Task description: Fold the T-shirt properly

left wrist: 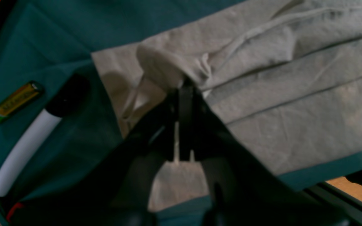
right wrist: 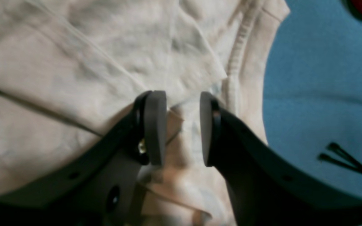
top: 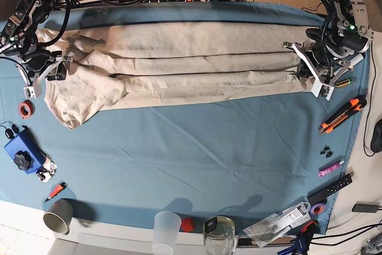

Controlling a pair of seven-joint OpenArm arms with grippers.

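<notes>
The T-shirt (top: 179, 58) lies in a long lengthwise-folded band across the tablecloth's (top: 197, 147) twelve-o'clock edge. The left gripper (left wrist: 185, 86) pinches its hem; the right gripper (right wrist: 182, 125), jaws parted, hovers over the collar. Next probably calls for regrasping there before folding crosswise.

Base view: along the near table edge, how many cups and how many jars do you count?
Cups: 2 (brown paper cup, clear plastic cup)
Glass jar: 1
Total: 3
</notes>
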